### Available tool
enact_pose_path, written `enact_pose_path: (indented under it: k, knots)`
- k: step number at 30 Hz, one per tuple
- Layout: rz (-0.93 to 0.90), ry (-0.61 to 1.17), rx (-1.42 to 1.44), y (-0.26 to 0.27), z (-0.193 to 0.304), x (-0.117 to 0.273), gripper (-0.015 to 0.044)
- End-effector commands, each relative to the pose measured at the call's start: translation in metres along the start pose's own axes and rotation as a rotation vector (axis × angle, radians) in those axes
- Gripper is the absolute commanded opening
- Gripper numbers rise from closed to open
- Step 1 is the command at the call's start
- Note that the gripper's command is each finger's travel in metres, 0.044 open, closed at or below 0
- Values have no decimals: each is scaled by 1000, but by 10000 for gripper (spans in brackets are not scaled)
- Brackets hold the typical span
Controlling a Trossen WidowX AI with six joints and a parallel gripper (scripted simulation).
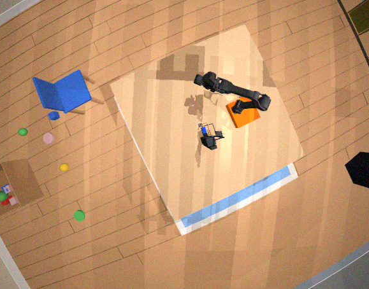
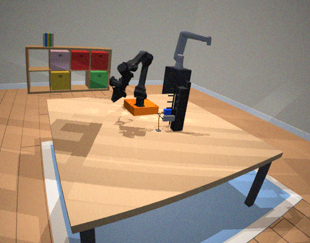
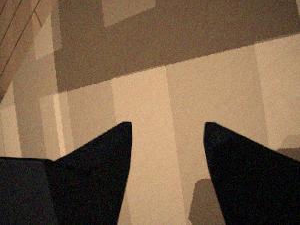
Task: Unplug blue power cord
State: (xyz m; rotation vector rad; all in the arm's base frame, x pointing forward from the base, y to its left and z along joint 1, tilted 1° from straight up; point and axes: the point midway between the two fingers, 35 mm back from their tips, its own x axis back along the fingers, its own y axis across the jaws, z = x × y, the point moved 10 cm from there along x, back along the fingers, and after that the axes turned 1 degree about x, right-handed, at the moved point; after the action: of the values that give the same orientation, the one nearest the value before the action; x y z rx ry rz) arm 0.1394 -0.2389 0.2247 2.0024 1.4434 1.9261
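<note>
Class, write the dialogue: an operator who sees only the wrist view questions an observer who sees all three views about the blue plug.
Operator: I see only table. Where is the blue plug?
Observer: The blue plug sits in the upright black power strip.
Operator: Is the tool near it?
Observer: No. The tool hangs above the table, left of the orange base in the exterior view, apart from the strip.

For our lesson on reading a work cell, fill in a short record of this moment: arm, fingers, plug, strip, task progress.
arm: raised over the table, away from the strip
fingers: gripper partly closed, nothing between, aimed at bare table
plug: blue plug seated in the strip, above a grey plug
strip: black power strip upright beside the orange base
task progress: unplugging not begun
</note>
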Motion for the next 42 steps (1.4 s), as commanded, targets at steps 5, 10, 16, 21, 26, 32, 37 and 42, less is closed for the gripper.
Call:
enact_pose_path:
  k: [5, 10, 16, 21, 26, 32, 37, 42]
  knots:
    - [142, 237, 213, 17, 86, 11, 160]
    - [293, 372, 360, 14, 153, 34, 160]
    - [486, 454, 551, -7, 225, 73, 160]
    - [507, 458, 573, -11, 233, 78, 160]
    - [507, 458, 572, -12, 235, 79, 160]
    - [507, 459, 572, -15, 241, 83, 160]
    - [507, 459, 572, -18, 248, 88, 160]
    - [507, 460, 572, -21, 254, 92, 160]
